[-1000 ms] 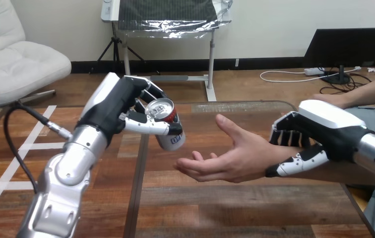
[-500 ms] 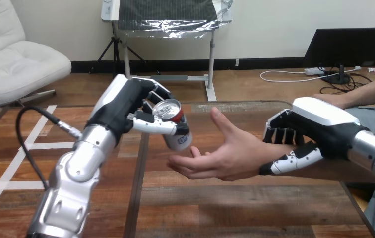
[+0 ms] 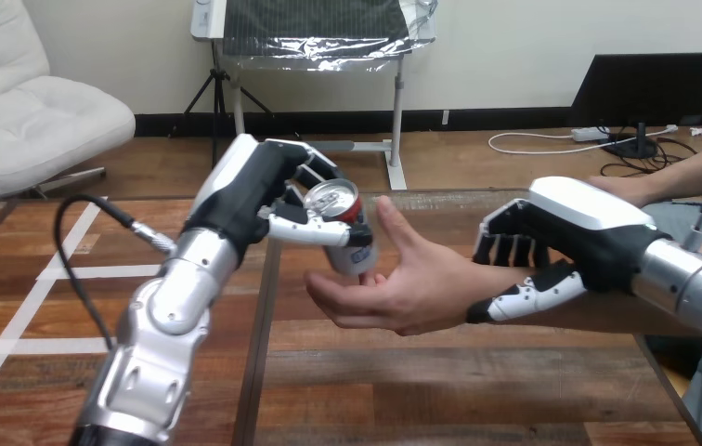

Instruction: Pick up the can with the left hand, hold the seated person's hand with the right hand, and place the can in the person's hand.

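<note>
Pickup done: my left hand [image 3: 268,190] is clenched round the can [image 3: 344,226], tilted, its bottom touching the person's hand [image 3: 408,290] at the fingers. My right hand [image 3: 561,243] wraps their wrist, fingers on the far side, thumb on the near side. Left to do: set can in palm & let go.

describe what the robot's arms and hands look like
Both forearms are silver metal in rounded, jointed segments: left arm, right arm. The left hand and right hand are black, each with a smooth white shell on its back and black-and-white jointed fingers and thumb.
</note>
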Controlling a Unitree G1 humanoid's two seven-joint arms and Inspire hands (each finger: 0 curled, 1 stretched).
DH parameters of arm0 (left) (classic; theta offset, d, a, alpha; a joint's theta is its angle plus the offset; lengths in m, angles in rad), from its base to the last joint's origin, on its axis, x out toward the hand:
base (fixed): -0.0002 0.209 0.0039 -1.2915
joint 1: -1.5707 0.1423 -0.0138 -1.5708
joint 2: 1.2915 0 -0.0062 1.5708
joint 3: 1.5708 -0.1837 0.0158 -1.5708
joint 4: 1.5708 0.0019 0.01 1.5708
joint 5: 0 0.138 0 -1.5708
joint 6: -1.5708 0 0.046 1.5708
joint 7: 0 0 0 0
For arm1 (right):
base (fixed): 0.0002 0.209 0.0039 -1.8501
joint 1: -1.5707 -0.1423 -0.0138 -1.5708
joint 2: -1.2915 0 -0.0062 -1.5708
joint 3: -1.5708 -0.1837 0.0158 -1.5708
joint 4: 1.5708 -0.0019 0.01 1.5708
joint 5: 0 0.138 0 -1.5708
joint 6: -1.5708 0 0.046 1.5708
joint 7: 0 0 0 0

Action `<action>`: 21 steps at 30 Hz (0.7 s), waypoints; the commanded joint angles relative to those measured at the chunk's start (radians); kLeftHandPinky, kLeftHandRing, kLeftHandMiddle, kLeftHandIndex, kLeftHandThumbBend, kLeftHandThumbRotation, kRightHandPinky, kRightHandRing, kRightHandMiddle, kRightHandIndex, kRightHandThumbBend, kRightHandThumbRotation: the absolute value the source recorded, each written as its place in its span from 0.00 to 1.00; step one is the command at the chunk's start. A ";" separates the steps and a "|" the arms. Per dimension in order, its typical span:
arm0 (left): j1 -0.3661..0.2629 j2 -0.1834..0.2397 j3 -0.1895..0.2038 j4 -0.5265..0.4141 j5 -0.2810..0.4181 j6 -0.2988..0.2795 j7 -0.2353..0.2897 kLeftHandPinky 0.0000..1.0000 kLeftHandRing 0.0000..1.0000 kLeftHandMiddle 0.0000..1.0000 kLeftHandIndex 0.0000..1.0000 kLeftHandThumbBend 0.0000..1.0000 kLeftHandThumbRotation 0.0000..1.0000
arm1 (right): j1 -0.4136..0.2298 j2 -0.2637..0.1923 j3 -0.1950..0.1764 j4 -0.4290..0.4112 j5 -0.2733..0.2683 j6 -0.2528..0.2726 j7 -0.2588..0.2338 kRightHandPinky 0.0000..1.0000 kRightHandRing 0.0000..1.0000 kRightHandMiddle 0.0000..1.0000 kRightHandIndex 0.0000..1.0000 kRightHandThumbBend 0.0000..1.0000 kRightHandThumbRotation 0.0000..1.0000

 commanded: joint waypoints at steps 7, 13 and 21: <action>-0.116 -0.059 -0.016 0.034 -0.010 -0.051 0.026 0.26 0.33 0.41 0.49 0.65 0.00 | 0.013 0.033 -0.014 -0.038 0.015 0.039 0.024 0.37 0.43 0.49 0.53 0.76 0.45; -0.126 -0.083 -0.028 0.068 -0.010 -0.080 0.033 0.27 0.34 0.40 0.49 0.65 0.00 | 0.019 0.037 -0.016 -0.057 0.015 0.054 0.032 0.37 0.43 0.49 0.53 0.76 0.46; -0.144 -0.116 -0.045 0.117 -0.008 -0.103 0.035 0.29 0.36 0.42 0.48 0.64 0.00 | 0.023 0.039 -0.015 -0.069 0.013 0.066 0.040 0.37 0.43 0.49 0.53 0.76 0.46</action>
